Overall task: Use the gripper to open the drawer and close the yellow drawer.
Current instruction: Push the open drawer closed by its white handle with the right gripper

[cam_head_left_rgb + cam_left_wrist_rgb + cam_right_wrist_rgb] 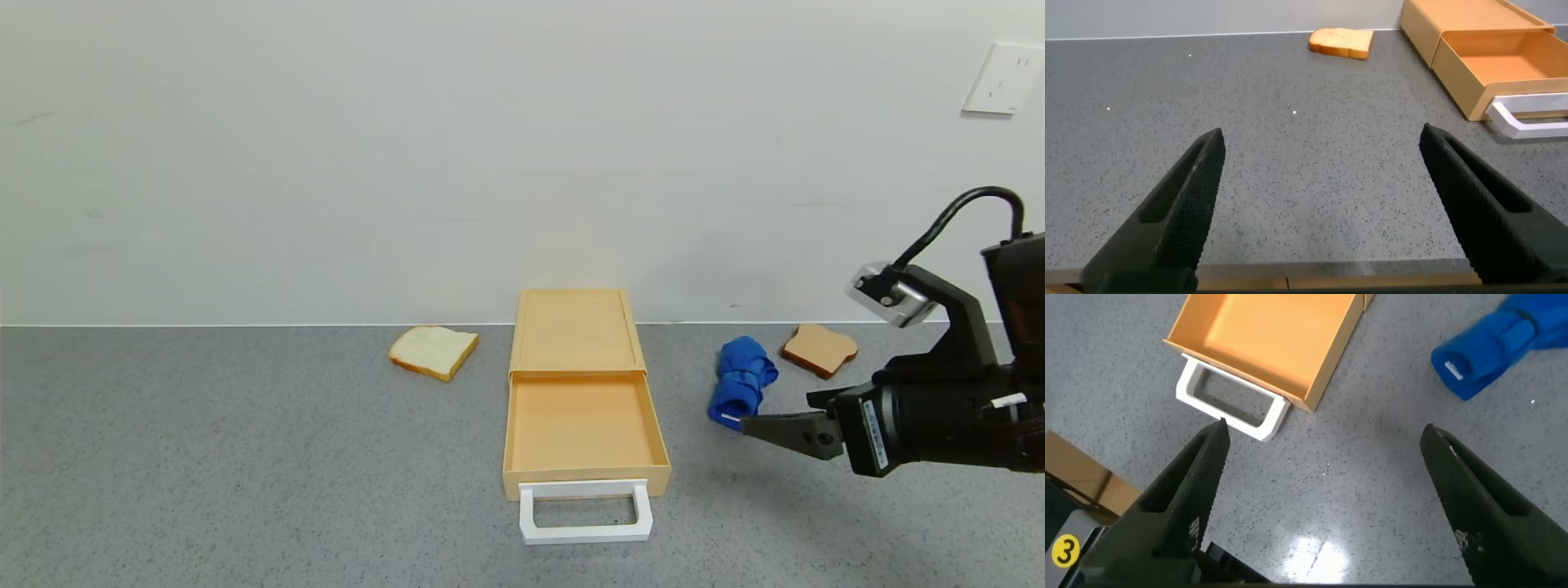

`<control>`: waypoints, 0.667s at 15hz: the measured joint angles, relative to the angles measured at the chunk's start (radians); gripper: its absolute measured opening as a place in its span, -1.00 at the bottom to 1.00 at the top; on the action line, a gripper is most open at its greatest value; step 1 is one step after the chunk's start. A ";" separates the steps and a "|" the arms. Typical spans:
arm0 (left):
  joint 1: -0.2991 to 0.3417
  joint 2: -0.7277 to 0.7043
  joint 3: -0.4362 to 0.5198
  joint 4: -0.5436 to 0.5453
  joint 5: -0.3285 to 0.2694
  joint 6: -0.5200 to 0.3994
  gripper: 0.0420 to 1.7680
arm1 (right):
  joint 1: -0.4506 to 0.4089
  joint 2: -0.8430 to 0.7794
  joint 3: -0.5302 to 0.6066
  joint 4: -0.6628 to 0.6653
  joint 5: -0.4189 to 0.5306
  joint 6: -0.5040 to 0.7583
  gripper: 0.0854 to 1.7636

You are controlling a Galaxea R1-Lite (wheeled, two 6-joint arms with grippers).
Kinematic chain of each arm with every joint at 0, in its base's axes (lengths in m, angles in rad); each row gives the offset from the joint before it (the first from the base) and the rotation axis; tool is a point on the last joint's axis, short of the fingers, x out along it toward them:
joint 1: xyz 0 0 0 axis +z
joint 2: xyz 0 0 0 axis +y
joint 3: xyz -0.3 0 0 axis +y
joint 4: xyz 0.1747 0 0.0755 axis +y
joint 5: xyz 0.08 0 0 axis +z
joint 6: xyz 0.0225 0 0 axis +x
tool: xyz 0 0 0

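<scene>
Head view: drawer open, right arm nearer

We list the flat yellow-tan plastic drawer (578,420) pulled out, long axis toward us, white loop handle (585,512) nearest. Right gripper (755,425), fingers spread and empty, hovers right of it. Left gripper (1319,204), likewise empty, sits farther.

The right gripper (747,425) is black, with dark pointed fingers (1184,510) ribbed on their inner faces, and a white label strip on its round wrist. A silver camera block (888,294) sits on a black bracket above, trailing a curved black cable (963,216). The left gripper (1323,212) has matching ribbed black fingers
</scene>
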 joint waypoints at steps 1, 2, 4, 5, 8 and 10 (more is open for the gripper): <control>0.000 0.000 0.000 0.000 0.000 0.000 0.94 | 0.033 0.018 -0.002 0.002 -0.033 0.031 0.94; 0.000 0.000 0.000 0.000 0.000 0.000 0.94 | 0.062 0.037 -0.004 0.002 -0.066 0.056 0.94; 0.000 0.000 0.000 0.000 0.000 0.000 0.94 | 0.128 0.081 -0.011 0.002 -0.127 0.106 0.94; 0.000 0.000 0.000 0.000 0.000 0.000 0.94 | 0.160 0.103 -0.017 0.002 -0.150 0.127 0.94; 0.000 0.000 0.000 0.000 0.000 0.000 0.94 | 0.247 0.167 -0.040 0.002 -0.207 0.189 0.94; 0.000 0.000 0.000 0.000 0.000 0.000 0.94 | 0.296 0.205 -0.057 0.002 -0.231 0.221 0.94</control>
